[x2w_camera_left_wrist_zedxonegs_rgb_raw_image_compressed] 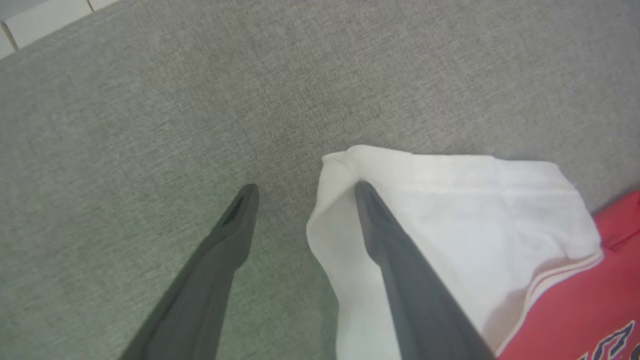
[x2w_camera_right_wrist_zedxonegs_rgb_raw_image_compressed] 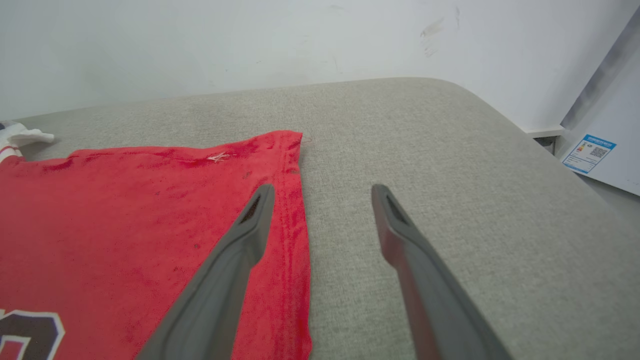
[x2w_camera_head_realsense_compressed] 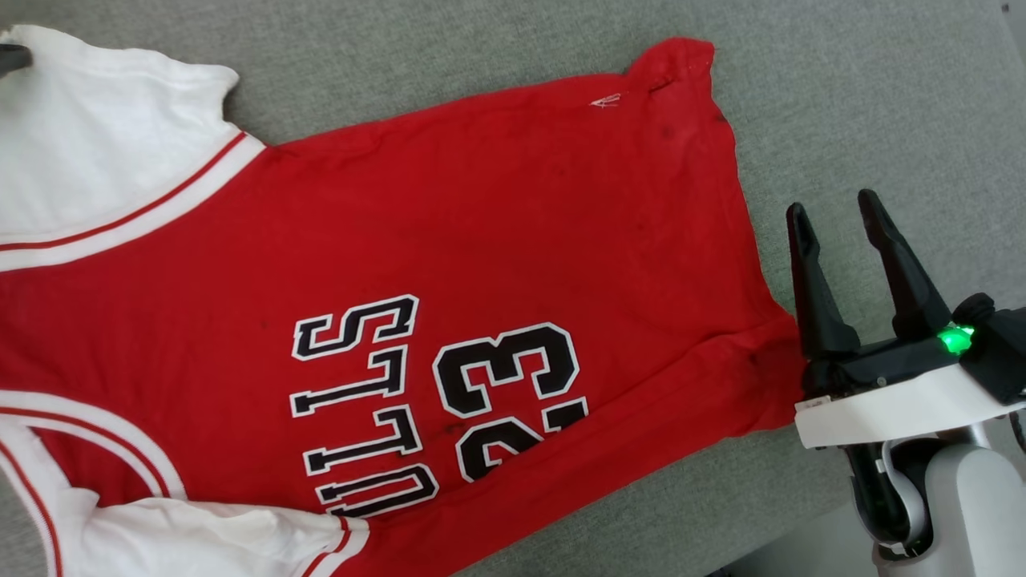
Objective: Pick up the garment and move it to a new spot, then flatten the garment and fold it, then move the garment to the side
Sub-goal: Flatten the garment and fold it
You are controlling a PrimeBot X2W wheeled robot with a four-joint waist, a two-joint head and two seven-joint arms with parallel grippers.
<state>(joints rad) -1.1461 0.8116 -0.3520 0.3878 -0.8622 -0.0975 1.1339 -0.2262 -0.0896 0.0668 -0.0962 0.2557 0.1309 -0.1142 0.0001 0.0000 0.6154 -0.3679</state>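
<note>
The garment [x2w_camera_head_realsense_compressed: 481, 240] lies face up and nearly flat on the grey fabric surface [x2w_camera_head_realsense_compressed: 882, 96], number showing, one hem corner a bit rumpled. The left pincer [x2w_camera_left_wrist_zedxonegs_rgb_raw_image_compressed: 305, 190] is spread wide and empty, straddling the white sleeve's [x2w_camera_left_wrist_zedxonegs_rgb_raw_image_compressed: 450, 200] edge. The right pincer [x2w_camera_head_realsense_compressed: 834, 207] gapes at the hem [x2w_camera_right_wrist_zedxonegs_rgb_raw_image_compressed: 292, 215], holding nothing. For a clean flattening, I'd pinch both edges low and pull apart evenly.

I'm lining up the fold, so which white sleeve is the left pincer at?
The sleeve at the head view's upper left: the open left pincer straddles its edge, one finger over it. The other sleeve lies at the bottom left, apart from it.
</note>
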